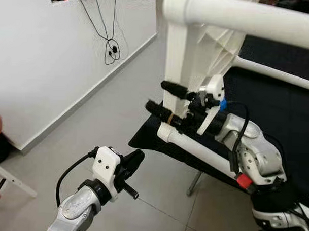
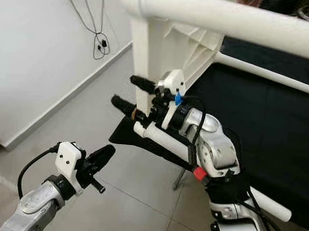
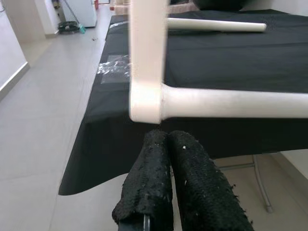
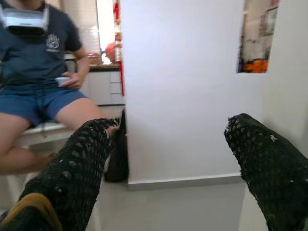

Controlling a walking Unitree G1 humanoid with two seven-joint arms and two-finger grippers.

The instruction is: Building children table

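on the far left a person (image 4: 38, 86) sits on a white seat against the wall, well apart from the work; i count one person.

my left tool (image 1: 130, 168) hangs low at the near left over the tiled floor (image 1: 108, 119), its two black fingers (image 3: 185, 178) pressed together and holding nothing. through its wrist camera the fingers point up at the corner where a white leg (image 3: 147, 57) meets a white rail (image 3: 231, 102). i judge it waits there just below the joint so it can push or steady that corner when needed.

to the right stands the children table frame (image 1: 184, 50), white plastic, resting on the desk (image 1: 276, 104), which is draped in black cloth. i count one upright leg in front of me, one thick bar across the top, one low rail running right and toward me from the leg's foot, and one thinner rail farther back.

my right tool (image 1: 165, 100) is up at that leg, its two fingers spread with nothing between them, one higher and one lower. they do not squeeze the leg. i judge the open tool is moving beside the leg, not holding the frame, and the assembly looks partly done.
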